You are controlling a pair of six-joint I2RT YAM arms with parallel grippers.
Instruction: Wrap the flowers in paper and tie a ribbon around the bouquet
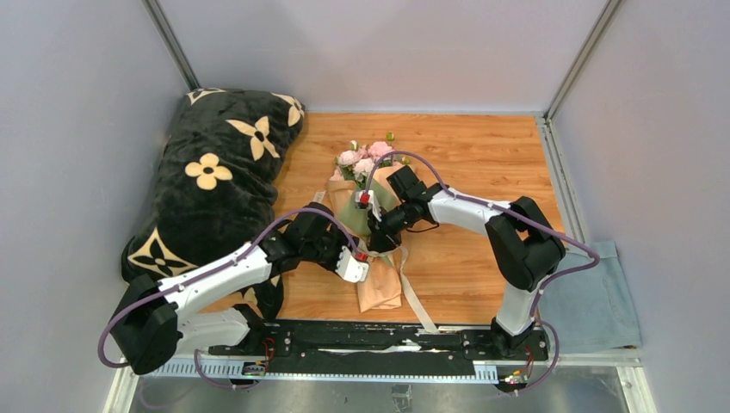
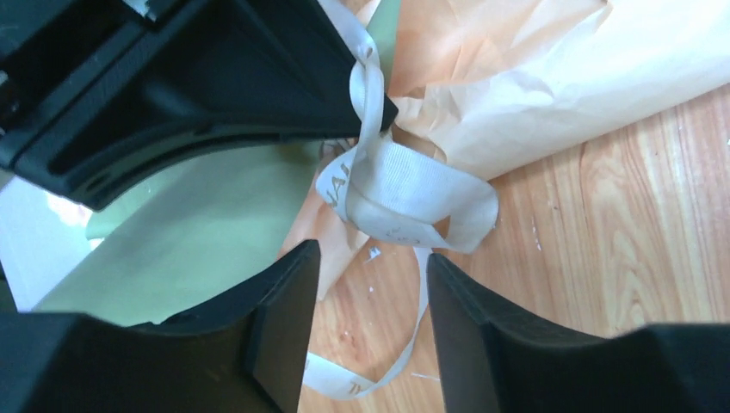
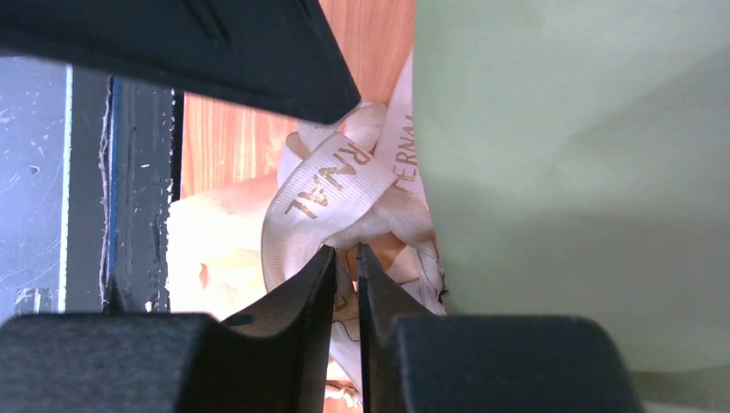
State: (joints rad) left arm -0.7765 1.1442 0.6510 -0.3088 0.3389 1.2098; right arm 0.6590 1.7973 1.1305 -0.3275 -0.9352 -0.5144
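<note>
Currently ribbon [image 2: 413, 181] is pinched by right claw [image 3: 345, 249]; left claw [image 2: 372, 254] is spread just short of it. Limp, slippery: best gripped at the loop.

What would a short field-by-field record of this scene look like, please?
surface: wooden table
bouquet: flowers wrapped in peach paper, lying on the table, blooms away from the arm bases
ribbon: looped at the gathered paper, one end trailing on the wood
left gripper: open, over the ribbon loop
right gripper: shut on a ribbon strand
elsewhere: black patterned blanket at left, grey-blue cloth at right
</note>
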